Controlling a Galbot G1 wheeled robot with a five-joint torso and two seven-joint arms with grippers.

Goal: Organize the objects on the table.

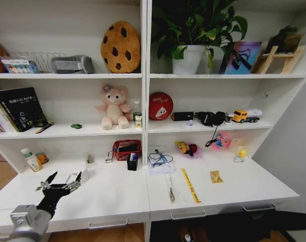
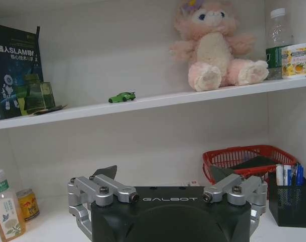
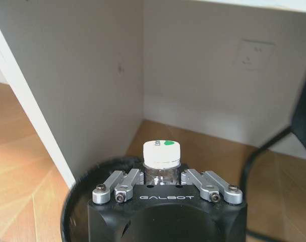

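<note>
My left gripper hovers open over the left end of the white table, with nothing between its fingers; in its wrist view the left gripper faces the shelf wall. Ahead of it stand a white-capped bottle and a small can. A red basket and a black pen holder sit mid-table. My right gripper is shut on a small clear bottle with a white, green-dotted cap, low beside a white panel above the wooden floor.
A yellow ruler, a slim tool, glasses on paper, a yellow packet and a pink bowl lie on the table's right half. A green toy car and a plush bear are on the shelf above.
</note>
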